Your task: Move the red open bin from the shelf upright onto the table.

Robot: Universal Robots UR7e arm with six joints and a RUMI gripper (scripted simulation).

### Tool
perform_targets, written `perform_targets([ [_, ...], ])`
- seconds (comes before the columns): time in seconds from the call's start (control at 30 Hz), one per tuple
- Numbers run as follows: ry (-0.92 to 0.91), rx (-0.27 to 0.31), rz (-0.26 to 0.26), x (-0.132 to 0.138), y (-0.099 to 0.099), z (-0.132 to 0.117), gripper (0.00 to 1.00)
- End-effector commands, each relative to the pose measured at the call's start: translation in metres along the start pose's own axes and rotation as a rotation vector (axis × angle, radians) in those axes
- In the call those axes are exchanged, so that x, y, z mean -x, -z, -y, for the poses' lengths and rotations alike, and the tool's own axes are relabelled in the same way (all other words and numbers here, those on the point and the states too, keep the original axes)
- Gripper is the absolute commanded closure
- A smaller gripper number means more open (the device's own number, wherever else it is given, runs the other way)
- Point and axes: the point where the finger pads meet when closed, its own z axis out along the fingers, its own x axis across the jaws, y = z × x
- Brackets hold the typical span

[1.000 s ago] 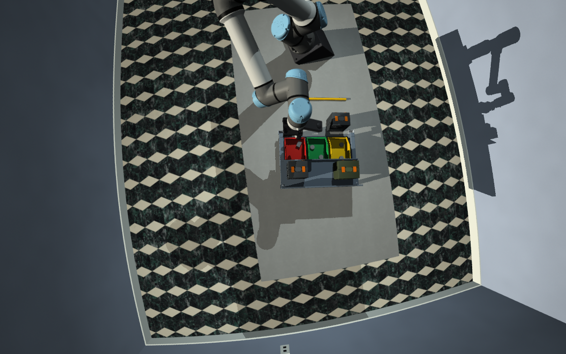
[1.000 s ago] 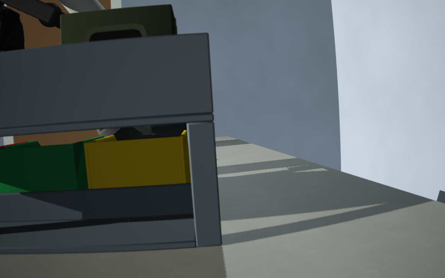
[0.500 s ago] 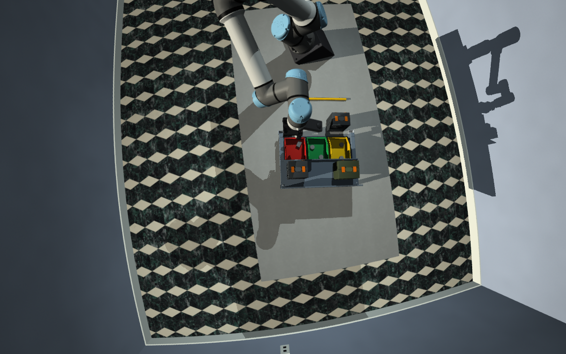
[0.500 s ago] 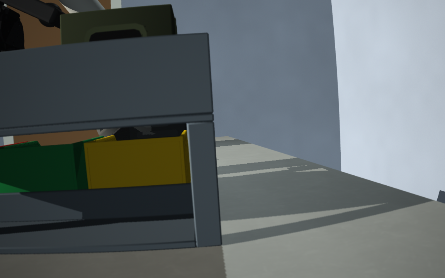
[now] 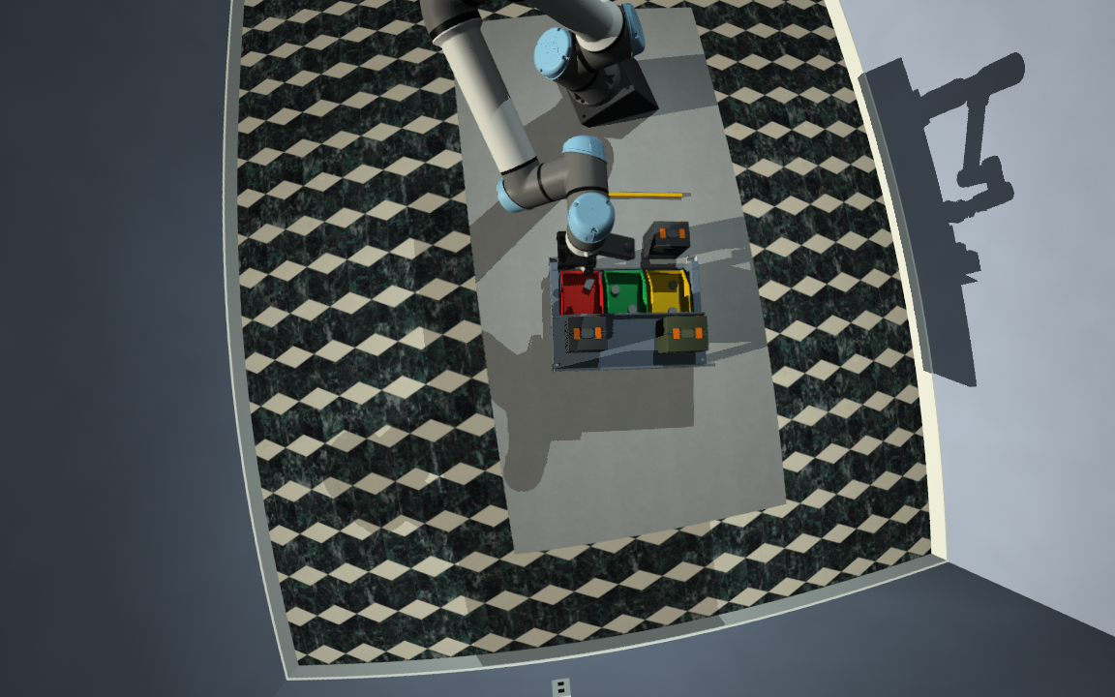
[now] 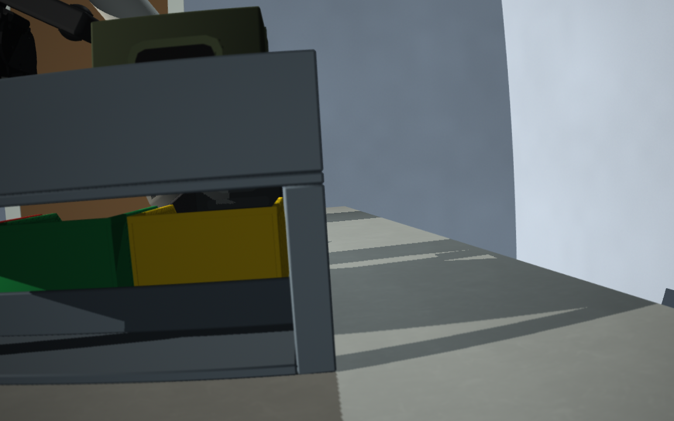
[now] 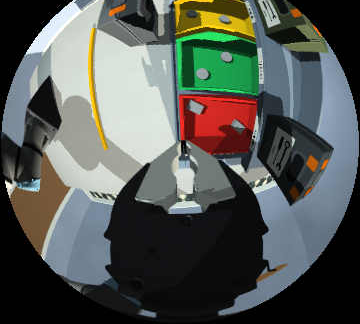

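Observation:
The red bin [image 5: 576, 298] [image 7: 217, 114] stands upright at the left end of the shelf unit [image 6: 172, 120] [image 5: 631, 347]; only a sliver shows in the exterior view. Two grey parts lie in it, one near the front edge [image 7: 195, 107] and one farther back [image 7: 238, 126]. My gripper [image 5: 589, 267] [image 7: 183, 141] is shut with its tips together, over the bin's front edge near its outer corner. It appears to be above the rim with nothing held. The exact gap to the rim is hidden. The table [image 5: 631, 485] [image 7: 135, 94] lies around the unit.
A green bin [image 5: 624, 303] [image 6: 51, 261] and a yellow bin [image 5: 655, 290] [image 6: 203, 245] stand beside the red one. A dark toolbox [image 5: 591, 345] and an olive toolbox [image 5: 682, 345] [image 6: 119, 41] stand on the upper shelf. Another dark toolbox [image 5: 667, 245] and a yellow strip [image 5: 647, 195] [image 7: 91, 74] are in front.

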Motion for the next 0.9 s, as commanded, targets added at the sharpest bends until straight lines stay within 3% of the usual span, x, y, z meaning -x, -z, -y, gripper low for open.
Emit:
perform_targets([
  [0.0,0.0,0.0,-0.001,-0.0003,0.0005,-0.0001,1.0],
  [0.3,0.0,0.0,-0.001,-0.0003,0.0005,-0.0001,1.0],
  [0.33,0.0,0.0,-0.001,-0.0003,0.0005,-0.0001,0.42],
  [0.87,0.0,0.0,-0.001,-0.0003,0.0005,-0.0001,0.42],
])
